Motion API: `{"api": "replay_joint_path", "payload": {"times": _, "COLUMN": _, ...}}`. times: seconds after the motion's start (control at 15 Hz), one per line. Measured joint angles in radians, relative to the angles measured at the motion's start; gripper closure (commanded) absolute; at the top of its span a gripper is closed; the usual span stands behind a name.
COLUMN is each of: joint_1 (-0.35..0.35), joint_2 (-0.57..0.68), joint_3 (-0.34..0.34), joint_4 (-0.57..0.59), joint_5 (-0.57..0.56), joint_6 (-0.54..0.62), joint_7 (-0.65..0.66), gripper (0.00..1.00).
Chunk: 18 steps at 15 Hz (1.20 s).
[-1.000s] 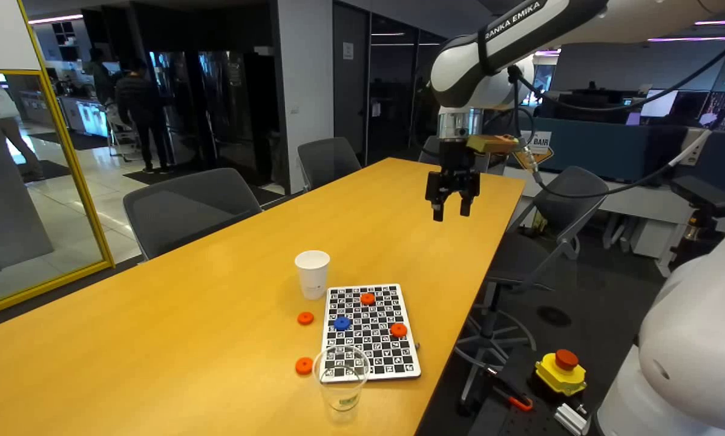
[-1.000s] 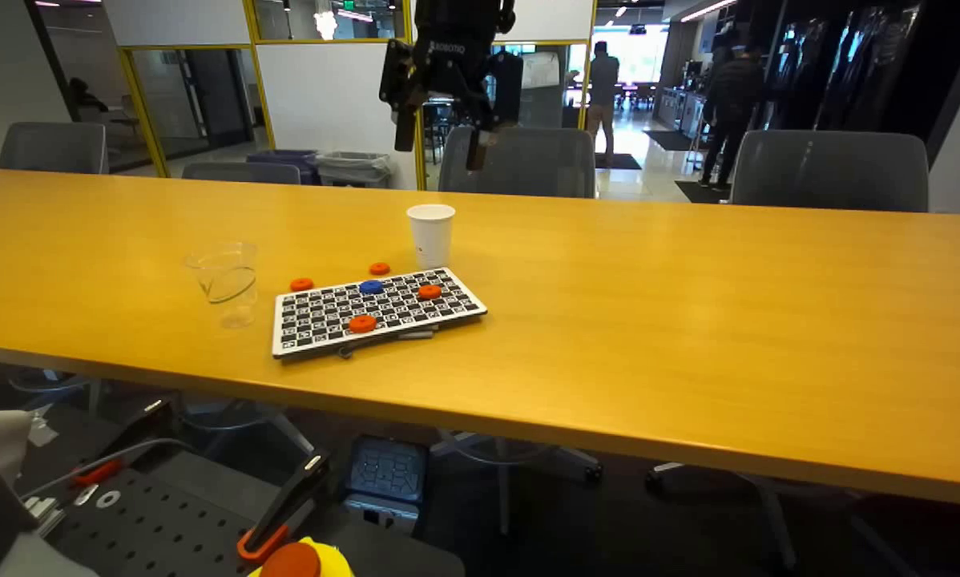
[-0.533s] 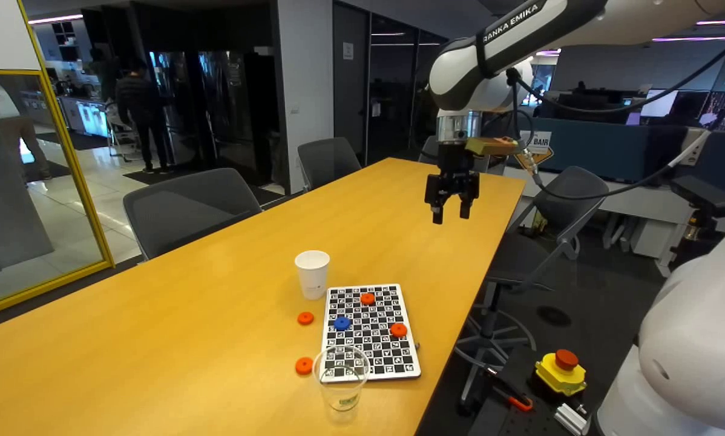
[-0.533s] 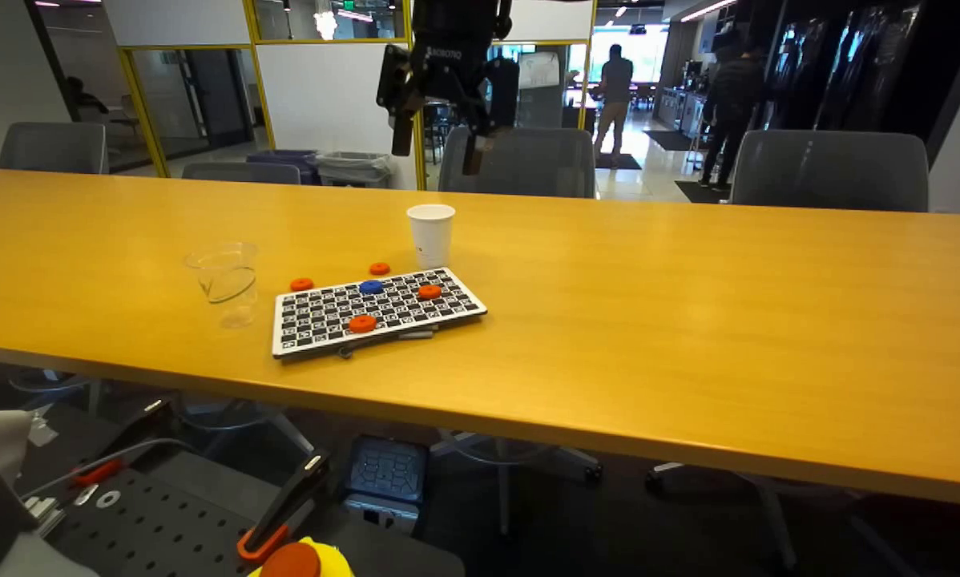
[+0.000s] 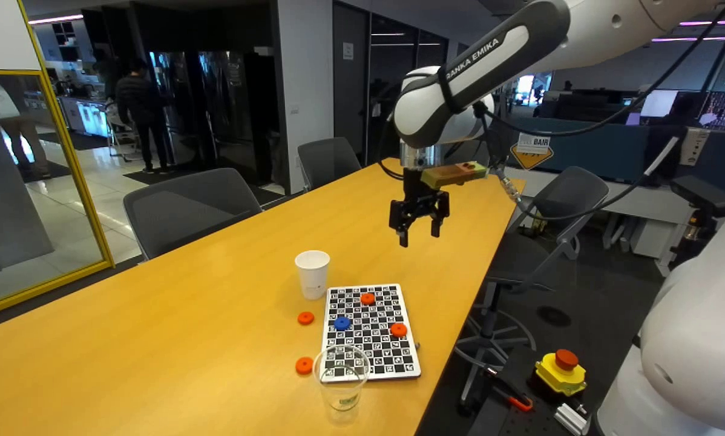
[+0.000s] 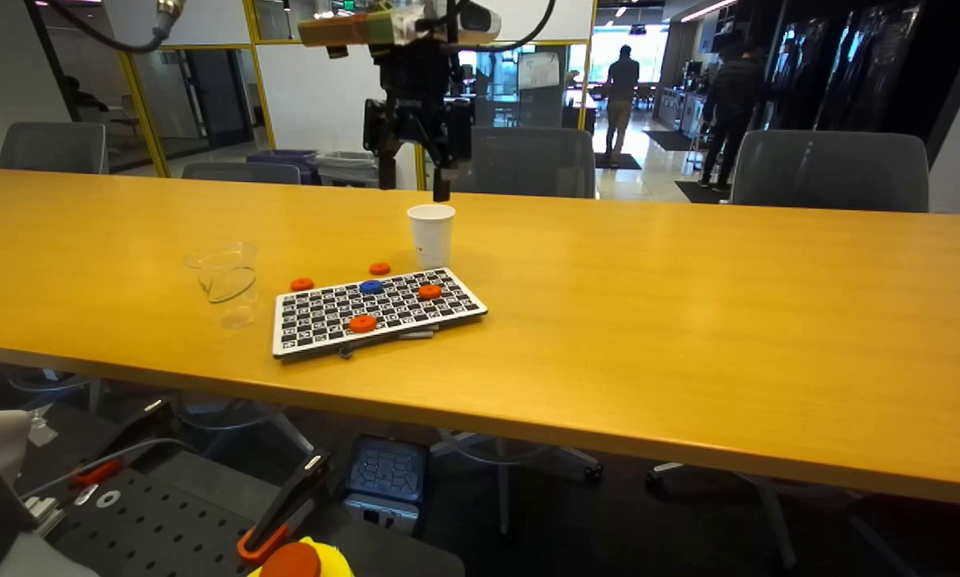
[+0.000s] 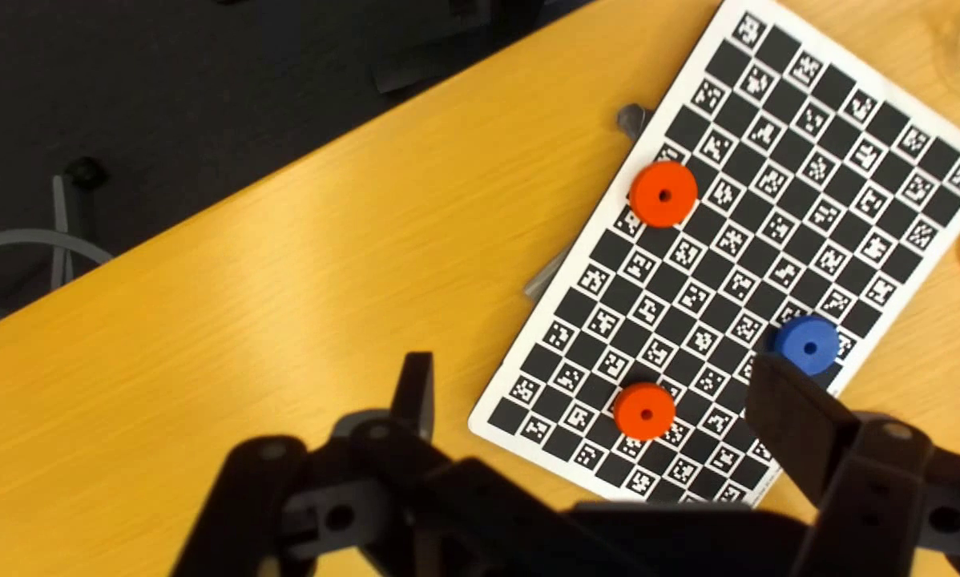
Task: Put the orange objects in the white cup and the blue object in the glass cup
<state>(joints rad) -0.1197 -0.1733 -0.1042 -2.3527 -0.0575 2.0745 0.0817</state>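
My gripper (image 5: 420, 238) is open and empty, held in the air above the table; in the wrist view its fingers (image 7: 592, 369) are wide apart. Below them an orange piece (image 7: 645, 412) lies on the checkered board. Another orange piece (image 7: 663, 195) and the blue piece (image 7: 808, 344) also lie on the board. Two more orange pieces (image 5: 305, 318) (image 5: 304, 366) lie on the table beside the board. The white cup (image 5: 312, 275) stands upright by a board corner; it also shows in an exterior view (image 6: 432, 238). The clear glass cup (image 5: 343, 396) stands upright at the board's opposite end.
The checkered board (image 7: 836, 64) lies flat on the yellow table (image 5: 217, 339), with a grey rod-like part (image 7: 546, 276) under one edge. The table's edge runs close by the board. Chairs (image 5: 190, 206) stand around the table. A yellow-and-red button box (image 5: 560, 372) sits by the robot base.
My gripper has moved lower and toward the board and cups, its fingers still apart. The wrist has turned somewhat. The cups, board and pieces have not moved.
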Motion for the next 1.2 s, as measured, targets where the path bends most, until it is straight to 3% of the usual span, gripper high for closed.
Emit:
{"api": "replay_joint_path", "payload": {"times": 0.2, "joint_1": 0.021, "joint_2": 0.086, "joint_3": 0.056, "joint_4": -0.002, "joint_5": -0.069, "joint_6": 0.130, "joint_7": 0.141, "gripper": 0.00}}
{"api": "replay_joint_path", "payload": {"times": 0.47, "joint_1": 0.035, "joint_2": 0.205, "joint_3": 0.067, "joint_4": 0.009, "joint_5": -0.134, "joint_6": 0.260, "joint_7": 0.245, "gripper": 0.00}}
{"api": "replay_joint_path", "payload": {"times": 1.2, "joint_1": 0.044, "joint_2": 0.416, "joint_3": 0.050, "joint_4": 0.071, "joint_5": -0.132, "joint_6": 0.431, "joint_7": 0.248, "gripper": 0.00}}
